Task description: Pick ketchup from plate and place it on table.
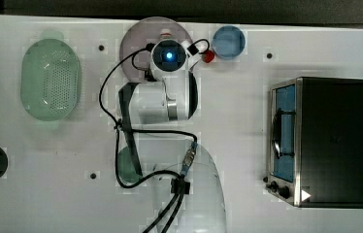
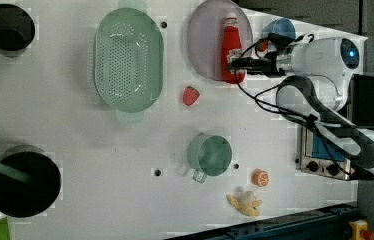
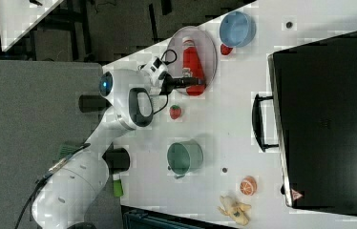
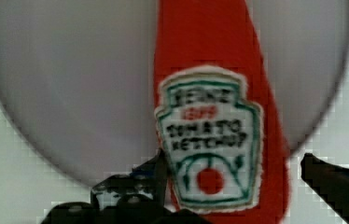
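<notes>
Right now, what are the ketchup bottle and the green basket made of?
The ketchup looks like soft red fabric with a stitched label. The green basket looks like pale, slightly see-through plastic, with rows of small moulded holes. That is a guess from looks alone.

I see the ketchup (image 3: 192,61) lying flat on the plate (image 3: 208,47), the tool (image 3: 196,81) with its fingers spread wide around the bottle's base. Relative to the plate, a blue bowl (image 3: 236,28) sits beside it, a green cup (image 3: 184,158) well apart.
</notes>
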